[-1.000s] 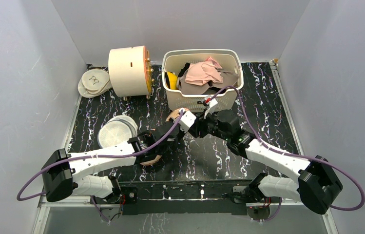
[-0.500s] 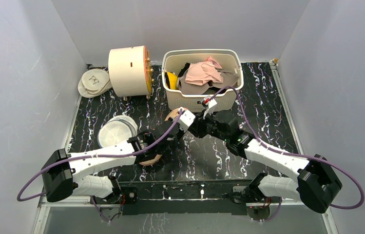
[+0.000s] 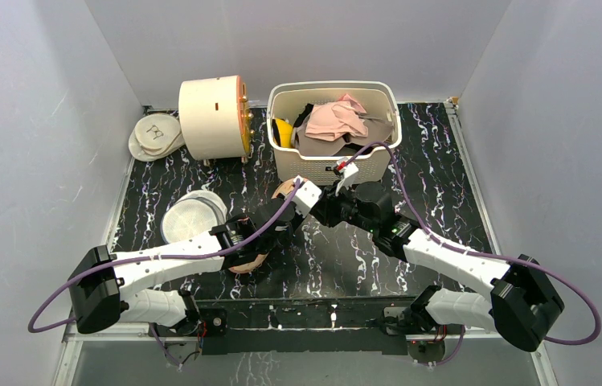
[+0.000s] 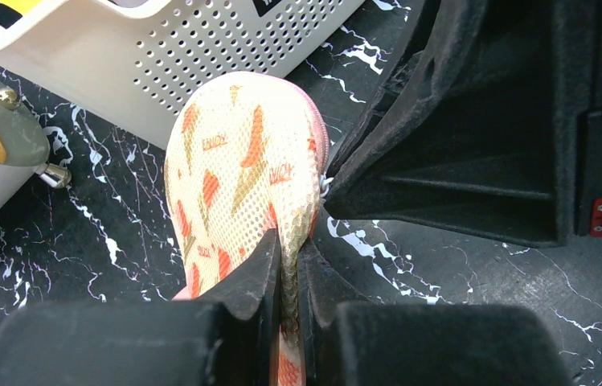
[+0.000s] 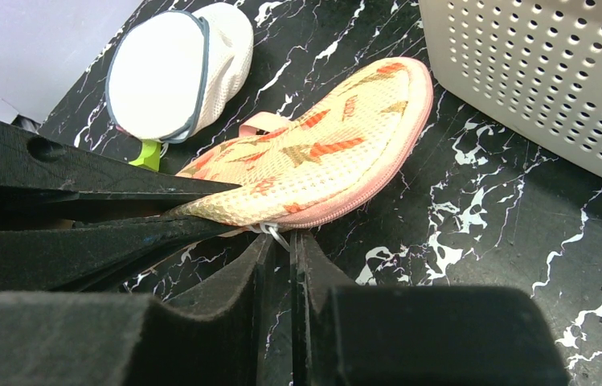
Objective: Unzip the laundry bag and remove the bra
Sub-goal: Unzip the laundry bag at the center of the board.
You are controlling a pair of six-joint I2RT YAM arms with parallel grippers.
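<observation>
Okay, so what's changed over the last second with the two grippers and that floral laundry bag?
The right gripper edged slightly toward the left arm and closed its fingers on the zipper pull at the pink edge of the laundry bag. The left gripper stays clamped on the bag's end. The bag and the basket have not moved.

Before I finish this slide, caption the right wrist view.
Right end effector pinches the zipper pull of a cream orange-floral mesh laundry bag.
</observation>
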